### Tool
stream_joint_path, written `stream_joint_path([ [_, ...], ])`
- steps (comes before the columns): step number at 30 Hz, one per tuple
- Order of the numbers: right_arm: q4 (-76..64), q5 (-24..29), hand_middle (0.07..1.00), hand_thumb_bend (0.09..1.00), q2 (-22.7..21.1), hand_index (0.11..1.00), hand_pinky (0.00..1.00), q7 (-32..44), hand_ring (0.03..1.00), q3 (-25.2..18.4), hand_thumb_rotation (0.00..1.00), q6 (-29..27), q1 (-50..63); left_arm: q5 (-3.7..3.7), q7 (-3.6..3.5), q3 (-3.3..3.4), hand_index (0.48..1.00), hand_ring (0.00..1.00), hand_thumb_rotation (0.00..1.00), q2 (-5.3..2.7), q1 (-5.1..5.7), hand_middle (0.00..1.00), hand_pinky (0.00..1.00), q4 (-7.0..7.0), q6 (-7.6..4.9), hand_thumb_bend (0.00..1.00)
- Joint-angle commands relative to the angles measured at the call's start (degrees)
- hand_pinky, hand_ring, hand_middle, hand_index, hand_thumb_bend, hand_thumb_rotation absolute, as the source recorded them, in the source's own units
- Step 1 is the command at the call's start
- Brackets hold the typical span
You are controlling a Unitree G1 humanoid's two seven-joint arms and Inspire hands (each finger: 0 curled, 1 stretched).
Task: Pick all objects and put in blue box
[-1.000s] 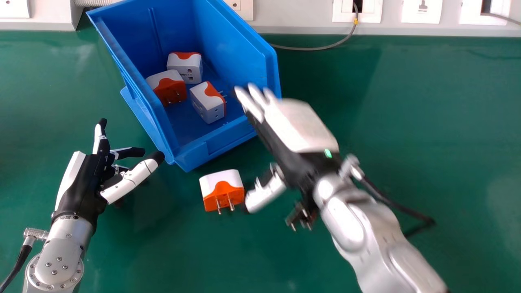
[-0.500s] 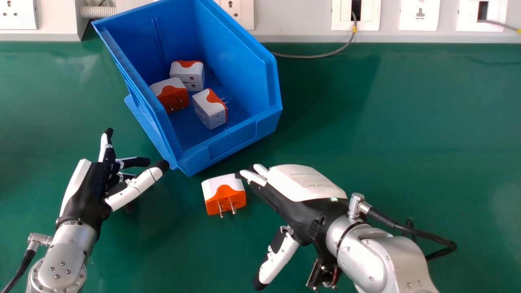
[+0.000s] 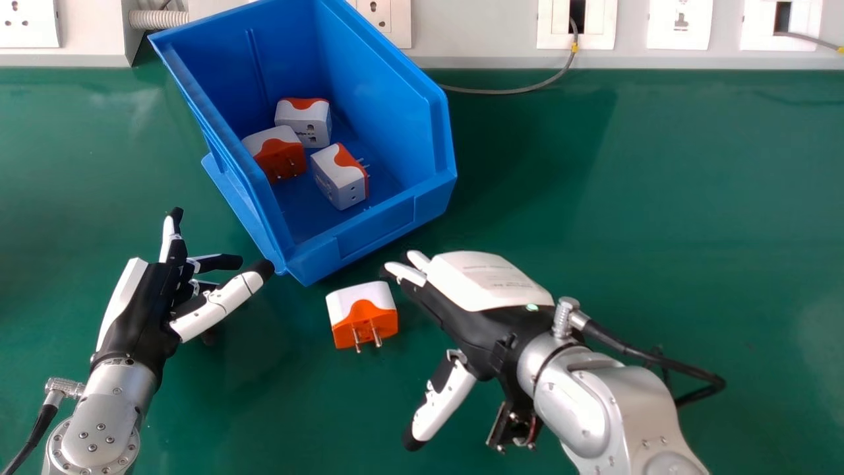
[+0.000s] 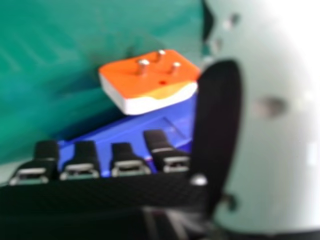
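Observation:
My right hand point(image 3: 484, 310) is open just right of a white and orange plug adapter point(image 3: 362, 315), which lies on the table below the blue box point(image 3: 376, 231) with its pins toward me. Three similar adapters, one at the back point(image 3: 304, 125), one at the left point(image 3: 277, 155) and one nearer the front point(image 3: 339, 177), lie inside the box. In the right hand view, the adapter point(image 4: 150, 80) is seen beyond the fingertips of my right hand point(image 4: 85, 160), apart from them. My left hand point(image 3: 155, 300) rests open at the left, its thumb tip near the box's front corner.
The green table point(image 3: 659, 198) stretches right of the box. A wall panel with sockets point(image 3: 679, 25) runs along the back edge, and a grey cable point(image 3: 521, 90) loops down onto the table. A black cable point(image 3: 659, 359) trails from my right wrist.
My right hand has come back from over the box's front right edge to beside the loose adapter, then shifted slightly up and left. The head view has tilted a little. My left hand holds still.

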Motion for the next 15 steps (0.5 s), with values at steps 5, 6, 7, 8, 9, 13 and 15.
stream_joint_path([
  [5, 1.6, -0.6, 1.0, 0.967, 1.8, 0.938, 0.96, -1.7, 0.976, -0.4, 0.2, -1.2, -4.8, 2.16, -3.01, -3.3, 0.833, 0.65, 0.53, -2.88, 3.91, 0.77, 0.56, 3.44, 4.89, 0.76],
  [6, 2.0, -0.5, 1.0, 0.968, 2.0, 0.938, 0.96, -1.9, 0.976, -0.4, 0.2, -1.3, -5.2, 2.17, -3.0, -3.32, 0.833, 0.65, 0.53, -2.89, 3.88, 0.77, 0.56, 3.35, 5.01, 0.76],
  [7, 2.6, -0.5, 1.0, 0.968, 2.1, 0.938, 0.96, -2.3, 0.976, -0.3, 0.2, -1.6, -5.6, 2.18, -2.99, -3.33, 0.833, 0.65, 0.53, -2.9, 3.87, 0.77, 0.56, 3.29, 5.05, 0.76],
  [8, 3.1, -0.5, 1.0, 0.968, 2.3, 0.939, 0.96, -2.5, 0.976, -0.2, 0.19, -1.9, -5.9, 2.16, -2.99, -3.33, 0.833, 0.65, 0.53, -2.91, 3.94, 0.77, 0.56, 3.13, 5.07, 0.76],
  [9, 3.6, -0.5, 1.0, 0.968, 2.4, 0.939, 0.96, -2.7, 0.977, -0.1, 0.19, -2.2, -6.2, 2.21, -2.95, -3.37, 0.833, 0.65, 0.53, -2.93, 3.94, 0.77, 0.56, 3.04, 5.13, 0.76],
  [13, 5.0, -0.7, 1.0, 0.967, 2.9, 0.939, 0.97, -3.0, 0.978, 0.6, 0.19, -2.8, -7.1, 2.38, -2.88, -3.48, 0.833, 0.65, 0.53, -3.03, 3.43, 0.77, 0.56, 3.82, 5.08, 0.76],
  [15, 5.6, -0.4, 1.0, 0.966, 3.0, 0.939, 0.97, -2.8, 0.978, 0.9, 0.19, -3.4, -7.5, 2.33, -2.92, -3.46, 0.833, 0.65, 0.53, -3.03, 3.4, 0.77, 0.56, 3.77, 5.16, 0.77],
])
